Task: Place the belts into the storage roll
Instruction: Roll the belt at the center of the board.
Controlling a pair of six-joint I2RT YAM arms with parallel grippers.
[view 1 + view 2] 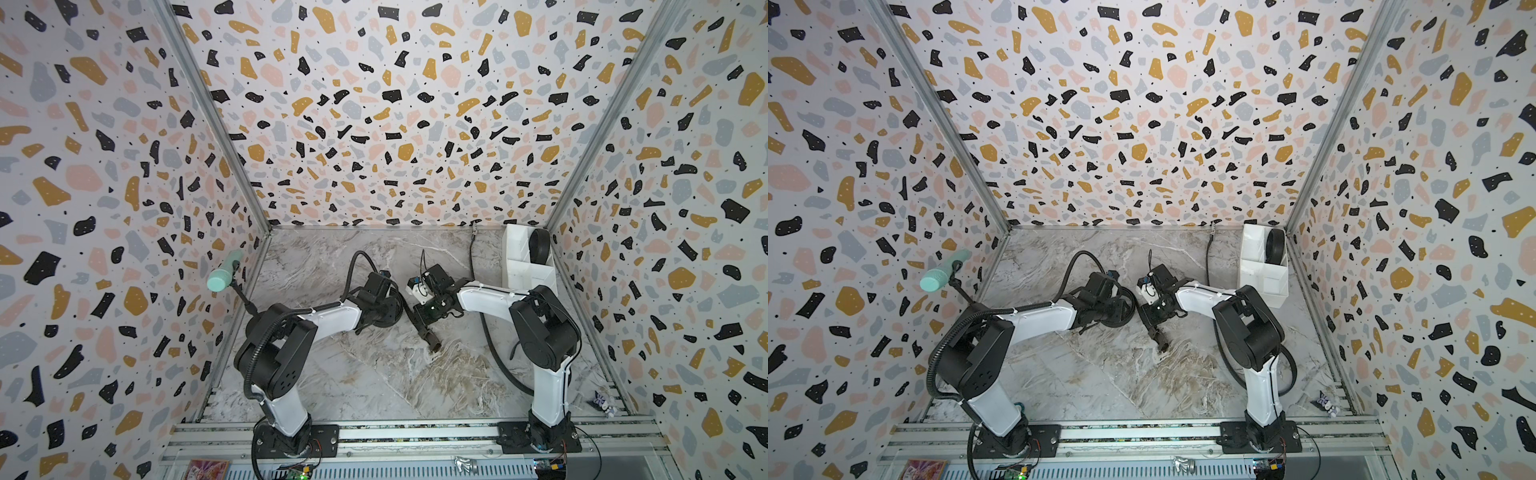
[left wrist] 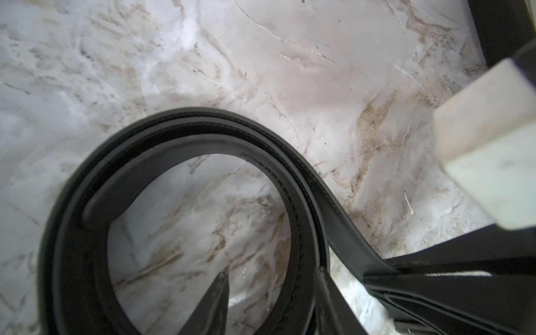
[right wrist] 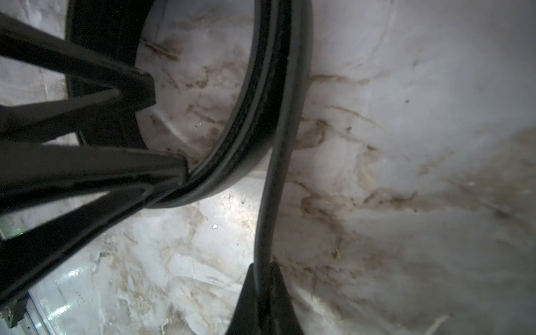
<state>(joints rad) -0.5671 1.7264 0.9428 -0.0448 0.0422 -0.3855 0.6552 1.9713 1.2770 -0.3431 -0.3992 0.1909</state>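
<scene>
A black belt (image 2: pixel 301 185) lies coiled on the marble at mid-table, with its buckle end (image 1: pixel 434 343) trailing toward the front. My left gripper (image 2: pixel 271 272) stands open over the coil, one finger (image 2: pixel 216 304) inside the loop and the other at the coil's wall. My right gripper (image 3: pixel 264 265) is shut on the strap (image 3: pixel 278 162) that leaves the coil. In both top views the two grippers meet at the coil (image 1: pixel 395 309) (image 1: pixel 1127 307). The storage roll (image 1: pixel 513 245) (image 1: pixel 1252 245) stands in the back right corner, with a rolled belt (image 1: pixel 539 245) in its far cell. A thin belt (image 1: pixel 472 257) runs from the back wall past the right arm.
A mint-green cylinder (image 1: pixel 222 274) on a black stand leans by the left wall. A small figurine (image 1: pixel 604 405) lies at the front right. The thin belt's far end (image 1: pixel 509 374) curves round the right arm's base. The right wrist's white block (image 2: pixel 487 145) hangs close beside the coil.
</scene>
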